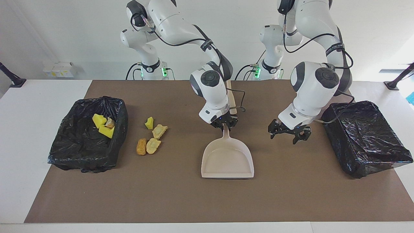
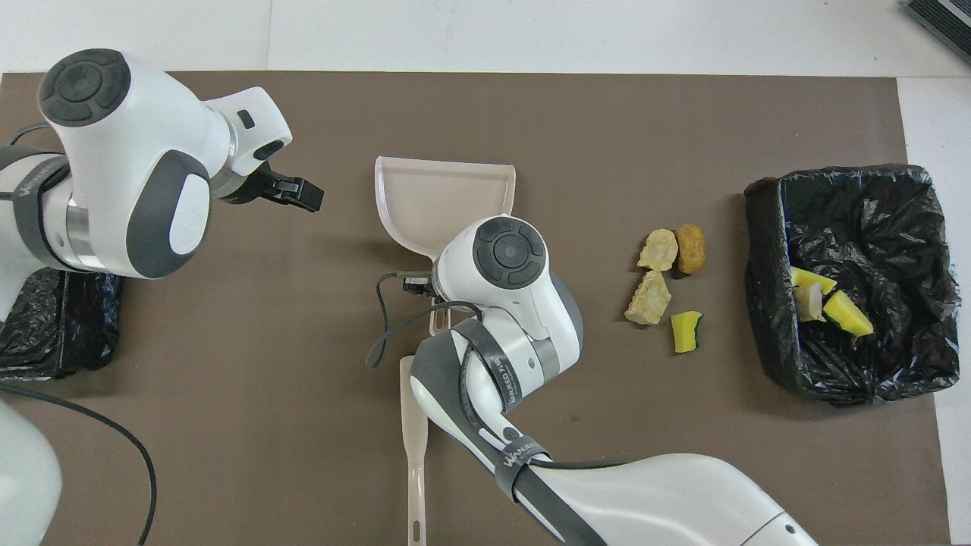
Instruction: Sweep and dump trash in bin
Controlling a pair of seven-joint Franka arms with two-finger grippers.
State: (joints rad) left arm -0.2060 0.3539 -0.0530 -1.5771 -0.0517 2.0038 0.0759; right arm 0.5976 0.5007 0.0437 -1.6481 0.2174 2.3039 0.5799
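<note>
Trash [image 1: 151, 136] is lying toward the right arm's end from the right pincer [image 1: 223, 125] (gripping the dustpan [image 1: 227, 158] handle); the left pincer [image 1: 288, 132] is hanging open, well apart.

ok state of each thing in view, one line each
right gripper: shut on dustpan handle
left gripper: open, empty
dustpan: held low over the mat, empty
brush: lying unheld
scraps: four on the mat
bin: three pieces inside
</note>
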